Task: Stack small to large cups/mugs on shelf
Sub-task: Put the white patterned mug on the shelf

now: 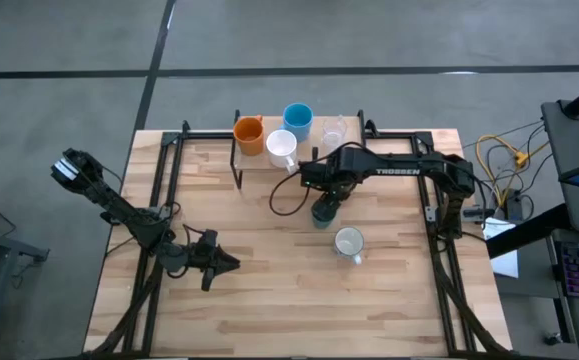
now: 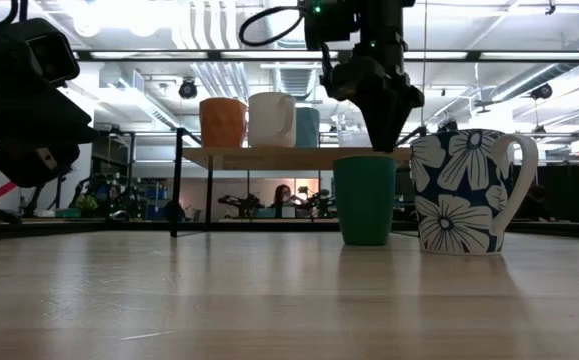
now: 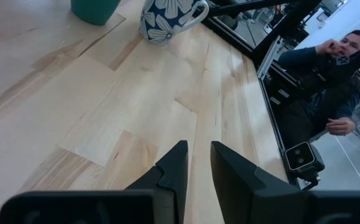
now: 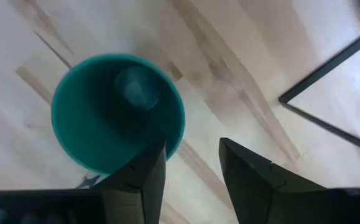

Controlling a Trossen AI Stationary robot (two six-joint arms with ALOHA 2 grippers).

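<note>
A: Green cup [image 2: 365, 199]: upright on the table [image 1: 269, 290], in front of the shelf [image 2: 299, 157], just beside the flowered mug [image 2: 466, 192]. Not touching it in the low view.

B: Right gripper [image 4: 192, 165]?

A: Directly over the cup's rim, pointing down. From its wrist view, one finger [image 4: 143, 174] overlaps the rim edge, the other stands outside the cup over bare wood. Jaws apart, nothing clamped between them; cup stands free.

B: The shelf?

A: At the far edge of the table. On it, orange cup [image 1: 249, 134], white cup [image 1: 281, 147] and blue cup [image 1: 297, 119] bunched together; clear glass [image 1: 334, 131] just beside them, hard to make out.

B: Left gripper [image 3: 196, 163]?

A: Low over bare wood at the near left of the table, well apart from every cup. Fingers nearly together with a narrow gap, holding nothing.

B: Beyond the table?

A: A person [image 3: 329, 74] in dark clothes beside the frame, seen from the left wrist view.
</note>
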